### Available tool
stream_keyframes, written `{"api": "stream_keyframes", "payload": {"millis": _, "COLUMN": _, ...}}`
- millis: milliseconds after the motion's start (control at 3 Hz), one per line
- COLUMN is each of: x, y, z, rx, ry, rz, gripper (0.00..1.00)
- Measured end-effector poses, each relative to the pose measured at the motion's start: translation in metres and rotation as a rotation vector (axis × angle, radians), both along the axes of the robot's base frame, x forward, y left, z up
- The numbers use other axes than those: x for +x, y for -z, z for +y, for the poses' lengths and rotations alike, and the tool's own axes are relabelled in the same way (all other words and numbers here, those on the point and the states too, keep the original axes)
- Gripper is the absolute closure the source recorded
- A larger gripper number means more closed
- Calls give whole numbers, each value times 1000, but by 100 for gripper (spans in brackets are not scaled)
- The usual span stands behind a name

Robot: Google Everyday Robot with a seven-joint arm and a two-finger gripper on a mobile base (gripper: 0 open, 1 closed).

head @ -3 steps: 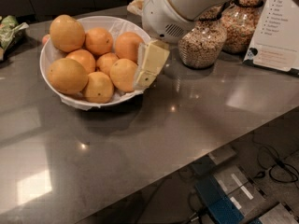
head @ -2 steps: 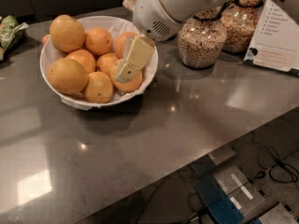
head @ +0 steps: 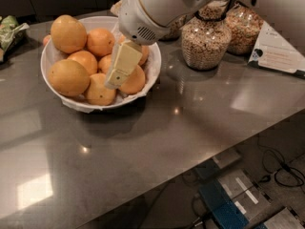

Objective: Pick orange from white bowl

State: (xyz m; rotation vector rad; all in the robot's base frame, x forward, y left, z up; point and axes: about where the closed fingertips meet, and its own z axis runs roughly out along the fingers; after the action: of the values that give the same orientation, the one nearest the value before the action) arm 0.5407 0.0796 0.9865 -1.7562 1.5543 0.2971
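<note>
The white bowl [head: 143, 93] stands at the back left of the grey counter, lined with crinkled white paper. It holds two large pale oranges, one at the back left [head: 69, 33] and one at the front left [head: 68, 78]. Several smaller, deeper-orange fruits [head: 100, 42] fill the rest. My gripper [head: 115, 80], cream-coloured below a white wrist housing [head: 147, 13], reaches down into the right half of the bowl. Its tip is among the smaller fruits [head: 133, 81], to the right of the front large orange and apart from it. It holds nothing that I can see.
Two glass jars of grains [head: 206, 43] [head: 243, 27] stand right of the bowl, behind the arm. A printed card [head: 279, 51] leans at the far right. A green packet [head: 9, 32] lies at the far left. The counter's front edge [head: 190, 161] runs diagonally, with cables and boxes on the floor below.
The arm has moved left. The gripper has gone from the bowl's right rim to over the fruits in its right half, and a little lower.
</note>
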Motion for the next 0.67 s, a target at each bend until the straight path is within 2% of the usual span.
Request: {"api": "stream_keyframes", "payload": {"millis": 667, "x": -2, "y": 0, "z": 5, "rx": 5, "ry": -11, "rz": 2, "gripper": 0}}
